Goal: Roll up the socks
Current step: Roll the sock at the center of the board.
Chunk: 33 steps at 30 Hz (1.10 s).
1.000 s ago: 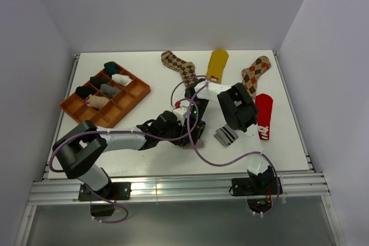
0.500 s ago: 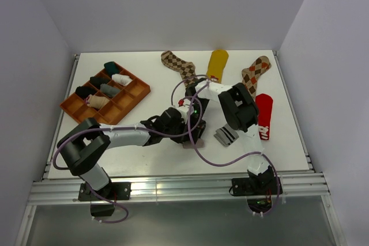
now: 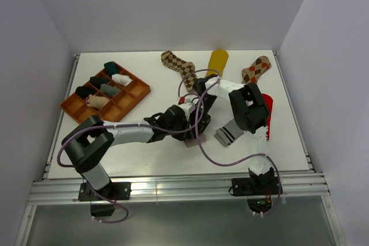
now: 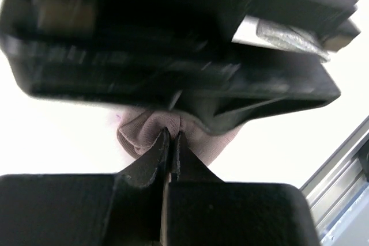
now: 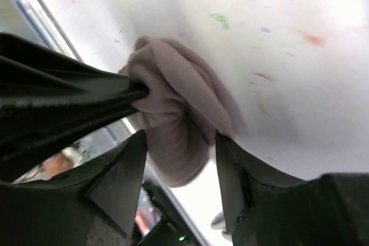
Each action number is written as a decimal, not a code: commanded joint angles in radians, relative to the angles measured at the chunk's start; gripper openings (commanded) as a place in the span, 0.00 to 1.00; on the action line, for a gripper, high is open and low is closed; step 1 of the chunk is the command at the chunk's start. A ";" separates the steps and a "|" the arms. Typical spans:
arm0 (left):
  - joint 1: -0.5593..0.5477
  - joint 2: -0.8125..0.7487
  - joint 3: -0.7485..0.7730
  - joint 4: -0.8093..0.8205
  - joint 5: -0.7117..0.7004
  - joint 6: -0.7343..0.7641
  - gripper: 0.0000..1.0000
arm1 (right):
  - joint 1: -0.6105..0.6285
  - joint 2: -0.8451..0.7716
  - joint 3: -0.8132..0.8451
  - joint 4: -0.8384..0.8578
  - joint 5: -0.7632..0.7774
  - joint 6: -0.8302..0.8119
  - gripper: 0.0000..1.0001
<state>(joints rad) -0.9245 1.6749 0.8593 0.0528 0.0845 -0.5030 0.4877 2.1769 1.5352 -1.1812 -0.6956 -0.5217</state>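
Looking down on it: one white table (image 3: 144, 154) is carrying everything, with two arms working over the middle. The left arm (image 3: 124, 133) is lying low, elbow out near its base and forearm reaching right. The right arm (image 3: 249, 110) is standing up from its base and folding back left, and its wrist is dropping onto the same spot. Purple cables (image 3: 222, 162) are looping over both arms. One orange tray (image 3: 135, 87) is sitting back-left, well apart from the action, holding six rolled bundles (image 3: 121, 79) in separate compartments. Six loose socks are lying out. Two are brown argyle, one (image 3: 177, 64) at the back centre and one (image 3: 256, 68) at the back right. One mustard sock (image 3: 218, 60) is lying between them, its near end hidden by the right arm. One red sock (image 3: 269, 120) is half covered by the right arm. One grey striped sock (image 3: 226, 133) is lying flat just right of the grippers. One taupe sock (image 5: 173, 113) is sitting bunched on the table at centre front, where the two wrists are meeting. The left gripper (image 4: 170, 135) is clamping on a fold of the taupe sock, fingers pressed together. The right gripper (image 5: 181, 142) is standing with its fingers apart, straddling the bunch. From above, the right wrist is blocking most of that sock.
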 commanded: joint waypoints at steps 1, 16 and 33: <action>-0.007 0.040 -0.003 -0.145 -0.026 -0.006 0.00 | -0.040 -0.069 -0.021 0.178 0.076 -0.031 0.58; -0.002 0.040 -0.029 -0.136 -0.028 -0.042 0.00 | -0.139 -0.187 -0.133 0.218 -0.027 -0.035 0.60; 0.091 0.069 -0.062 -0.129 0.164 -0.112 0.00 | -0.233 -0.591 -0.466 0.551 -0.076 -0.112 0.58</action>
<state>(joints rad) -0.8619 1.6886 0.8364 0.0883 0.1814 -0.6075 0.2569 1.6981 1.1255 -0.7692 -0.7876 -0.5911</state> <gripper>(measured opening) 0.031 0.582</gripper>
